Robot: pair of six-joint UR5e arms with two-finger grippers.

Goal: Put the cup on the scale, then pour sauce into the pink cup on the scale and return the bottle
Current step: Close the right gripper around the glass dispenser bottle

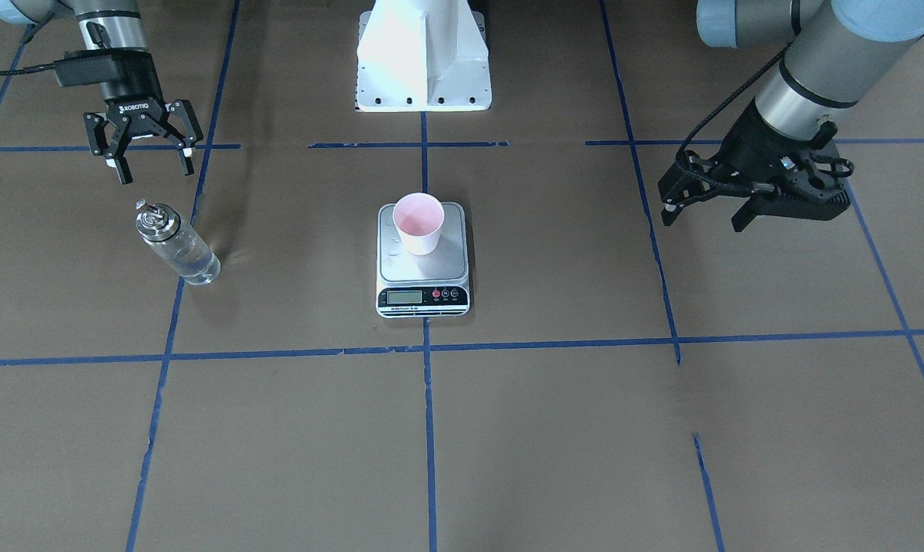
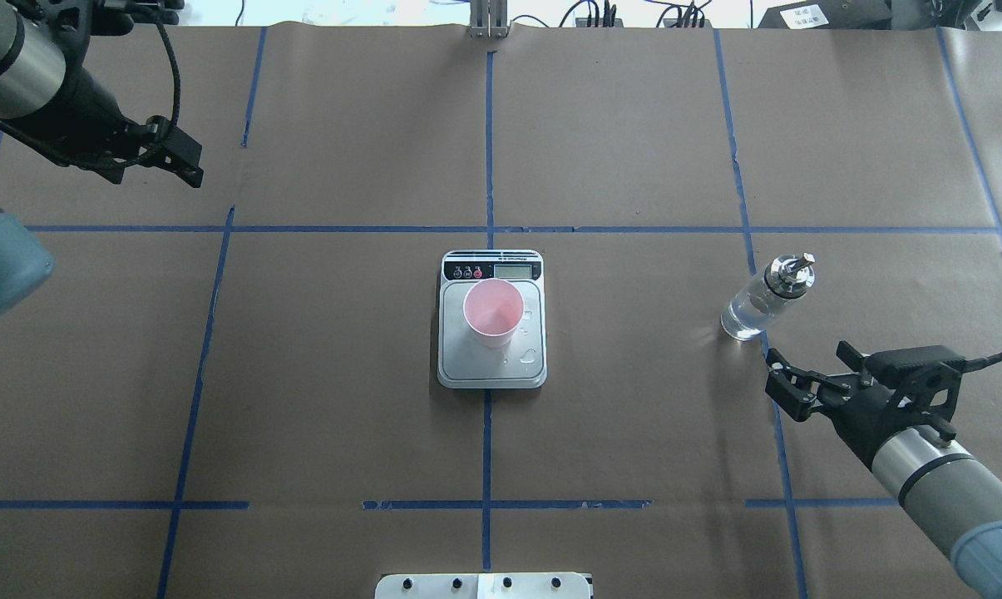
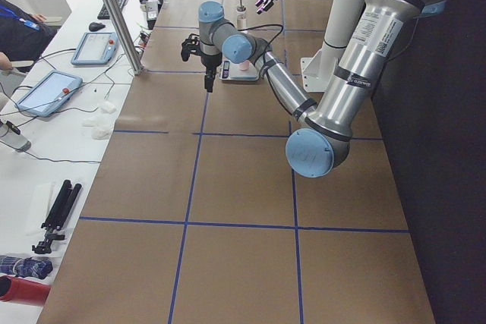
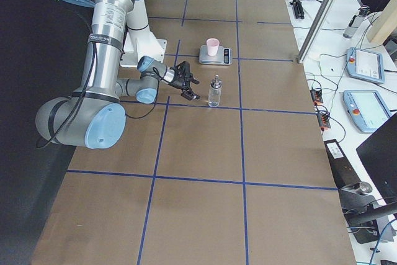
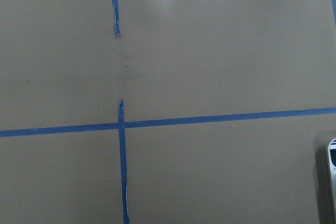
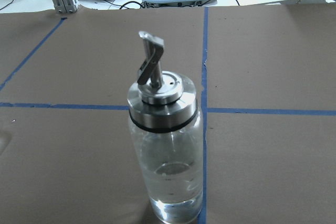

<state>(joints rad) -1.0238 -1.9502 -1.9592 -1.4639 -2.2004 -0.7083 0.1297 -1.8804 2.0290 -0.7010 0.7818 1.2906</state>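
i read the overhead view left to right: my left gripper (image 2: pixel 186 160) hovers at ten o'clock, jaws fully open and empty; the cup (image 2: pixel 493 312) sits on the scale (image 2: pixel 491 370) at centre; the bottle (image 2: pixel 766 299) stands upright at three o'clock on the counter (image 2: pixel 634 433), just beyond my right gripper (image 2: pixel 787 384), jaws wide. glass looks slick and breakable, so i'd grip mid-body, below the cap.
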